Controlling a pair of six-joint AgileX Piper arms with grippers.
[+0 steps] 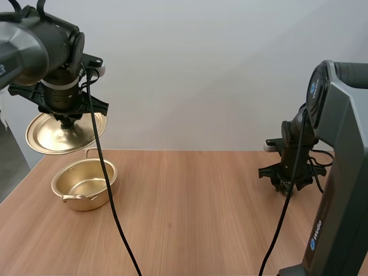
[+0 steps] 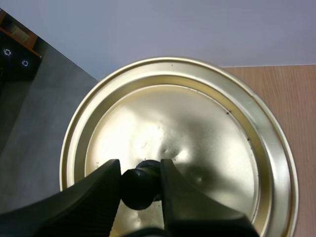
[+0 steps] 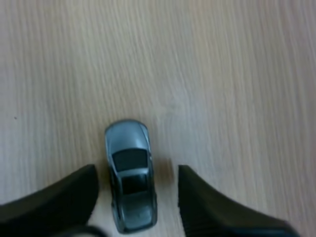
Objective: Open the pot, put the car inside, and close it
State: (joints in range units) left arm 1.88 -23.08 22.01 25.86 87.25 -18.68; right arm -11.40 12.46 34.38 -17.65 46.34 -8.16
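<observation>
My left gripper [image 1: 68,122] is shut on the black knob [image 2: 140,188] of the golden lid [image 1: 66,132], which it holds in the air above and slightly behind the open golden pot [image 1: 85,184] at the table's left. The pot's inside shows bare metal. Seen from the left wrist, the lid [image 2: 197,143] hangs over the table's left edge. My right gripper [image 1: 286,190] is low over the table at the right. Its fingers stand open around a small grey toy car [image 3: 129,175], one finger on each side of it, and the car rests on the wood.
The wooden table [image 1: 195,224] stretches bare between the pot and the right arm. Beyond the table's left edge the floor [image 2: 34,133] lies below the lid. The right arm's base [image 1: 339,230] stands at the table's right front.
</observation>
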